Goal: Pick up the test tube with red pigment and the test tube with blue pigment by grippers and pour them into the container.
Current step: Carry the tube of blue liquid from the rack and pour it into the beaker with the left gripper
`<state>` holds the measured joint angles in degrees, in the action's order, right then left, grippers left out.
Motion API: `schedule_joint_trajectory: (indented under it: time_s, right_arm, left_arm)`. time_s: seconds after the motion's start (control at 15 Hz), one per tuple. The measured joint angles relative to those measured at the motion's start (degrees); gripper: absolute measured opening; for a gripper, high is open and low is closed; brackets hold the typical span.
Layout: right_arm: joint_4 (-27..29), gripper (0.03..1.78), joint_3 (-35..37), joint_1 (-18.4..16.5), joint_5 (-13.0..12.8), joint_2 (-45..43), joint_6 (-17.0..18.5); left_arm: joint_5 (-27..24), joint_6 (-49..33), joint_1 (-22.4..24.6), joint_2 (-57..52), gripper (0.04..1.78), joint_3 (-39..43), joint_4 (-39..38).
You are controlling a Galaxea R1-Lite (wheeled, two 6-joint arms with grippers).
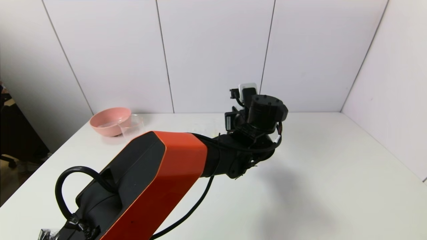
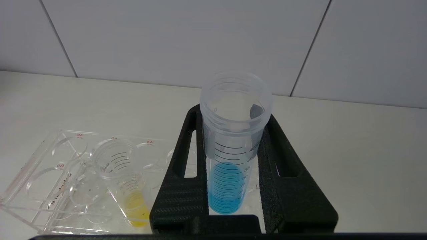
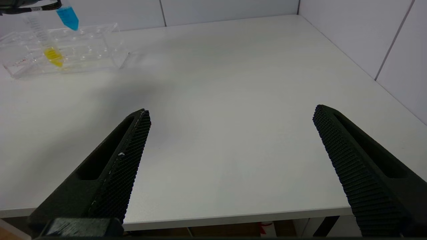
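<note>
Left gripper (image 2: pixel 233 186) was clamped on the test tube with blue pigment (image 2: pixel 230 160), lifted above the rack (image 2: pixel 50 186); right gripper (image 3: pixel 230 160) gaped empty; tube best kept upright until over the container.

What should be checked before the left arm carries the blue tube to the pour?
1. Left gripper shut on the test tube with blue pigment: ok.
2. Tube upright, mouth open: ok.
3. Tube lifted above the clear rack: ok.
4. Yellow tube seated in the rack: ok.
5. Container beside the pink bowl located: ok.
6. Right gripper open, parked near the table edge: ok.
</note>
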<state>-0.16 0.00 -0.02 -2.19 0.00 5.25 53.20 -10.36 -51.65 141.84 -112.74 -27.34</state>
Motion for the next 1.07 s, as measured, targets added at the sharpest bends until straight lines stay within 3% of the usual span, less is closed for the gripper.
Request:
schedule_joint_trajectory:
  time_s: [0.27, 0.47, 0.87, 1.07]
  right_arm:
    - [0.0, 1.77, 0.0, 0.0, 0.0, 0.0, 0.0]
    - [0.0, 1.77, 0.0, 0.02, 0.0, 0.0, 0.0]
    - [0.0, 1.77, 0.0, 0.0, 0.0, 0.0, -0.02]
    - [0.0, 1.77, 0.0, 0.0, 0.0, 0.0, -0.02]
  left_arm:
    - [-2.49, 0.0, -0.5, -3.67, 0.44, 5.55, 0.33]
    - [-10.73, -0.66, -0.63, -11.0, 0.44, 18.33, -0.82]
    - [-36.95, 4.11, 1.66, -33.46, 0.44, 51.3, -7.28]
    - [-52.82, 9.62, 9.68, -46.97, 0.44, 64.29, -6.14]
